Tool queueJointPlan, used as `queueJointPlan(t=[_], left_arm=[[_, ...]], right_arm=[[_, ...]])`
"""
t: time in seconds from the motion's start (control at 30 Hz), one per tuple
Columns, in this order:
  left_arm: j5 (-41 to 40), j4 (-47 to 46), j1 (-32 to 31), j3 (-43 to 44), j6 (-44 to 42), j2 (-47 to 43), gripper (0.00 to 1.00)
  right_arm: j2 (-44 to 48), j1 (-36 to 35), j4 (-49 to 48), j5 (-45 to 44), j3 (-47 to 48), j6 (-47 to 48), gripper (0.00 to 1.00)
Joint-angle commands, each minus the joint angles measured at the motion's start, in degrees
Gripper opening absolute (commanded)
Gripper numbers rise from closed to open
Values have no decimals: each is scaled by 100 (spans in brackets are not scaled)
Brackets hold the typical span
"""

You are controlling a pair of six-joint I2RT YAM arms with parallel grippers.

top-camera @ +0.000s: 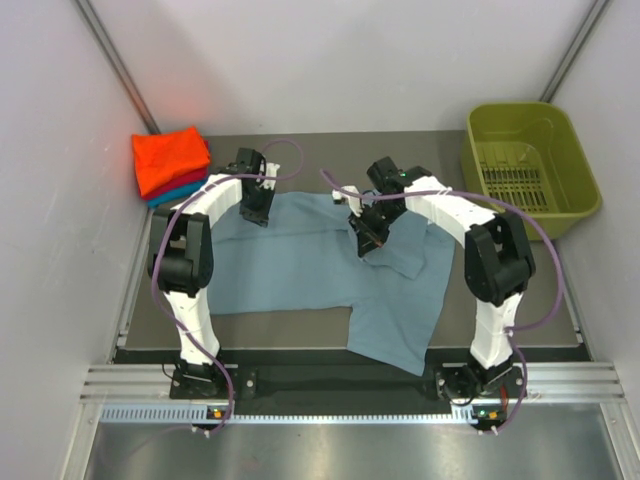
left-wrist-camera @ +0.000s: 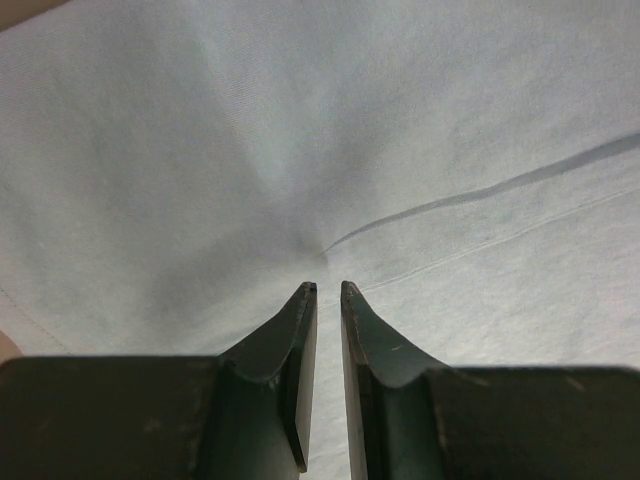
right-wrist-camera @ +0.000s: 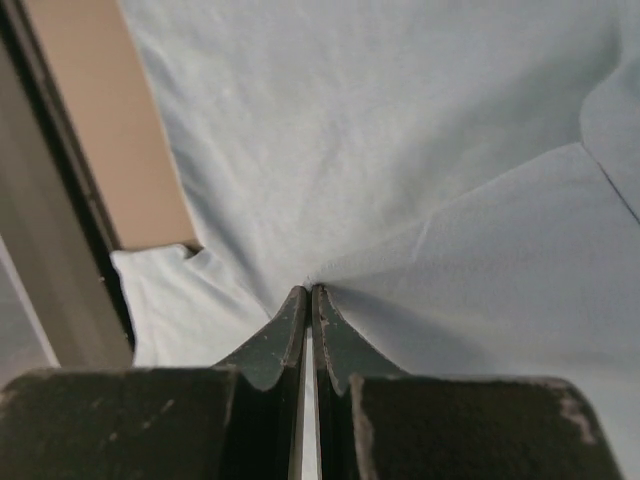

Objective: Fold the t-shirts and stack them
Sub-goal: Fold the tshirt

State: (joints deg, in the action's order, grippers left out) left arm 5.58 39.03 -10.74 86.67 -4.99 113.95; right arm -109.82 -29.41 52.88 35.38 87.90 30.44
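One grey-blue shirt – unfolded, on the table between the two arms, its near-right part hanging over the table's near edge.

Orientation: the long axis runs left to right across the table. A sleeve-like flap lies by the right gripper, so the shoulders are probably at the right end and the hem at the left. The collar cannot be made out.

Grips: the left gripper sits at the shirt's far-left edge, jaws a sliver apart, with creases running towards the tips. It holds no cloth. The right gripper is fully closed further in on the cloth, which puckers at its tips, and is judged to hold a thin fold.

Three folded shirts – orange on top, then red and teal, stacked at the far left, well apart from the work.

One olive basket at the far right.

Risks:
- The thin pinch may slip when lifted, dropping one side.
- The only grip is inside the cloth, so a lift may give a skewed fold.
- The overhanging part may drag or catch on the table edge and pull the cloth off line.
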Motion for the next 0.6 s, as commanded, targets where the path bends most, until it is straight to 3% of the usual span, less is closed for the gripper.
queueJointPlan(t=[0.0,0.03,0.07,0.2,0.57], left_arm=[[83,-97,-16,34,34,-224,21],[92,-79,-24,43,34,-224,21],[83,-71,-16,51,25,-216,21],[48,-62,-16,43,-1,-224,21],[-277,-79,151,464,-204,109,21]], right_arm=[[-521,67,898,960,508,340,0],[-801,110,1047,1058,613,419,2],[-943,137,1371,1146,841,498,16],[-1139,400,1261,1148,975,368,42],[-848,1701,-22,102,1379,-565,47]])
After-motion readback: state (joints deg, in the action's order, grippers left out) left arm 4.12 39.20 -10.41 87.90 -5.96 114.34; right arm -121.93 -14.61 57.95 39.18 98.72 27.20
